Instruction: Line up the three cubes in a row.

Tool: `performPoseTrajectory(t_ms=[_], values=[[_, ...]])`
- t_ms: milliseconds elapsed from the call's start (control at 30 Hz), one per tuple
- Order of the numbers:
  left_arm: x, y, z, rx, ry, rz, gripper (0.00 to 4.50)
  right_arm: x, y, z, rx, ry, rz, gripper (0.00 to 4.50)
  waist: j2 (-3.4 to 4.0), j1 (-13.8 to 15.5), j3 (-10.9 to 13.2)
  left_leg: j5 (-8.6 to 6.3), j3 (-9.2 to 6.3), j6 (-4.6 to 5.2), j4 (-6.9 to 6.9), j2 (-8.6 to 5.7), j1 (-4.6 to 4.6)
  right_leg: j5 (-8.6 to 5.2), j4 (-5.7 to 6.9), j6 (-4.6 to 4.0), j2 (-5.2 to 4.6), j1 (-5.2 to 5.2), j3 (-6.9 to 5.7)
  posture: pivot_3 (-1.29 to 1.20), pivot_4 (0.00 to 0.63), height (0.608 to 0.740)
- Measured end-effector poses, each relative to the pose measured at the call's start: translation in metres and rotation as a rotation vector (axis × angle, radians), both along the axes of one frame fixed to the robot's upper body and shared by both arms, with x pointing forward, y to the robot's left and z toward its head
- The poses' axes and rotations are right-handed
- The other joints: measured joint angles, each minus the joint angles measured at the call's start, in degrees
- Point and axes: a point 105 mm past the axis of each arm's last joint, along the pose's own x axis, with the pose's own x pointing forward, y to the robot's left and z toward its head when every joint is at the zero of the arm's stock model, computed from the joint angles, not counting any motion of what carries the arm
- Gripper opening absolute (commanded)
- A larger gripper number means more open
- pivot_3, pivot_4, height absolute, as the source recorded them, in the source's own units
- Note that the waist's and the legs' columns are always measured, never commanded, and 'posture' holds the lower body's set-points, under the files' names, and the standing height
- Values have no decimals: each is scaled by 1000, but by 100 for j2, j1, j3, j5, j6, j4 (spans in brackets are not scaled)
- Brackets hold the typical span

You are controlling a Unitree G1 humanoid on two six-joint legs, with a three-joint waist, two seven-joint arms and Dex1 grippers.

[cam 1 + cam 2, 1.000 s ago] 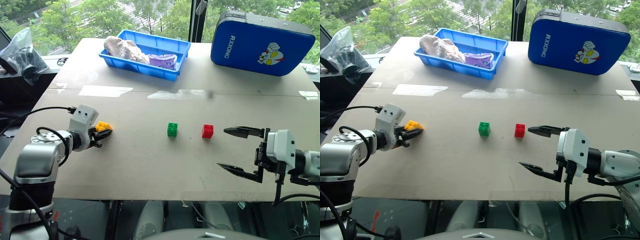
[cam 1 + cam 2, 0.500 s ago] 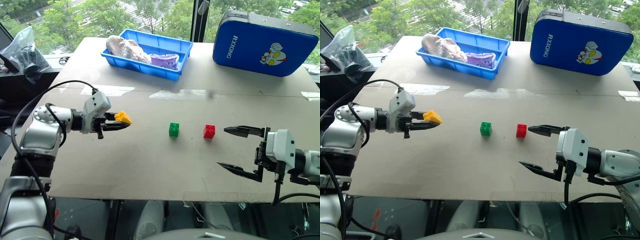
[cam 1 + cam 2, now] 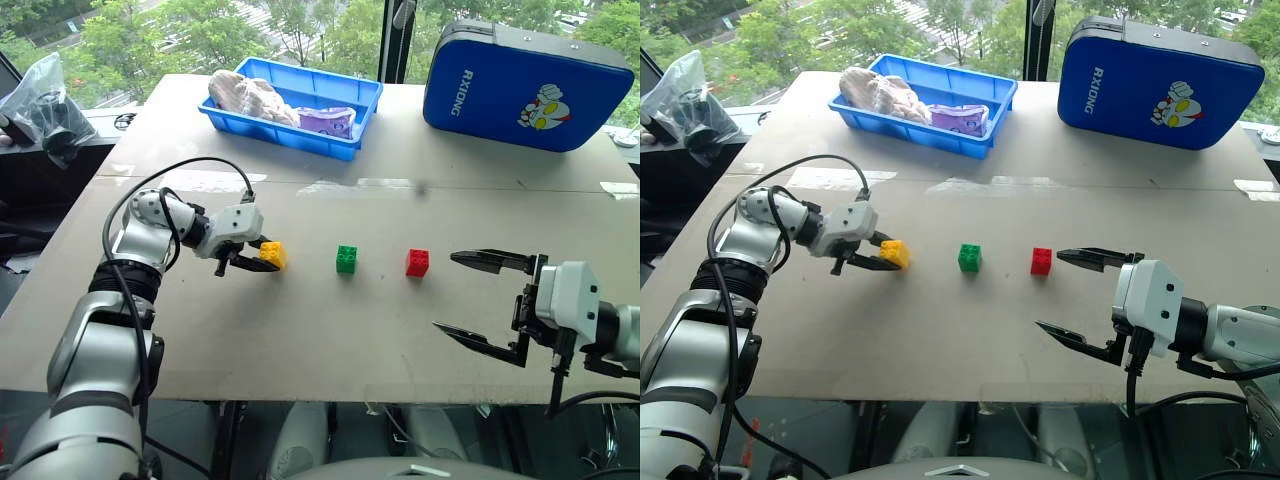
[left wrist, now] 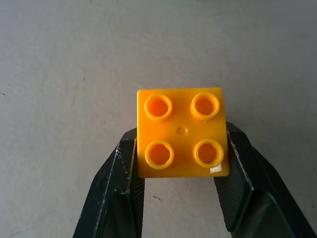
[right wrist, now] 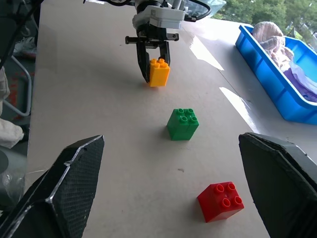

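Now that the left gripper (image 3: 262, 262), pinching the yellow-orange plastic studded brick (image 3: 271, 255), has carried it beside the green plastic brick (image 3: 347, 259) and red plastic brick (image 3: 417, 262), the row looks almost made. It just needs letting go. The right gripper (image 3: 478, 296) waits spread wide.

Three bright toy bricks on a pale grey-beige table, with blue items at its far edge.

A yellow-orange cube (image 3: 271, 255) sits between the black fingers of the left gripper (image 3: 262, 260), whose housing is white and silver-grey. Beside it stand a green cube (image 3: 347, 258) and a red cube (image 3: 417, 262) on the plain matte table (image 3: 300, 340). The right gripper (image 3: 478, 305) has black fingers and a white body. Near the far left edge is a bright blue tray (image 3: 290, 105) holding pinkish-beige and lilac bundles. At the far right corner stands a royal blue case (image 3: 525, 85) with white lettering and a red, white and yellow cartoon figure.
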Motion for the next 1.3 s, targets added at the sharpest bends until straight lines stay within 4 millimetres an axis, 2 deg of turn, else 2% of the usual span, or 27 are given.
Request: performPoseTrajectory(t_ms=[733,767,800,933,1067,1133,1233,1300], values=[[7,-9,6,31,-27,-44,1294,-2,2,1,17,0,-12,4500,-1,-1,-1,0,-4,0,3,0,0,1,2,2,2,1,0,0,150,740],[7,-9,5,33,-24,-45,2349,-2,2,1,17,0,-12,4500,-1,-2,-1,0,-4,0,3,0,0,1,2,2,2,1,0,0,150,740],[7,-10,4,32,-23,-47,2620,-2,2,1,17,0,-13,4500,-1,-2,-1,0,-4,0,3,0,0,1,2,2,2,1,0,0,150,740],[8,-12,4,27,-25,-46,4472,-2,2,2,16,-1,-12,4500,-1,-2,-1,0,-5,0,4,0,0,1,2,2,2,1,0,0,150,740],[7,-10,7,-2,-12,-13,4472,-2,2,1,15,1,-11,4500,-1,-15,-1,0,-4,0,4,1,0,2,3,2,3,1,2,0,150,740],[2,-1,12,-37,-8,35,4472,-2,1,0,14,9,-13,4500,-1,-49,-1,0,-3,0,3,7,2,2,3,2,5,0,4,0,150,740],[-13,16,20,-129,-5,166,4472,-1,-3,-5,11,24,-43,4500,0,-101,-1,0,-3,-1,2,15,3,1,6,2,4,-2,6,0,150,740],[-23,19,20,-196,-2,245,4472,2,-7,-7,14,26,-78,4500,1,-99,-1,0,-4,-1,2,16,6,1,8,2,-7,1,6,0,150,740]])
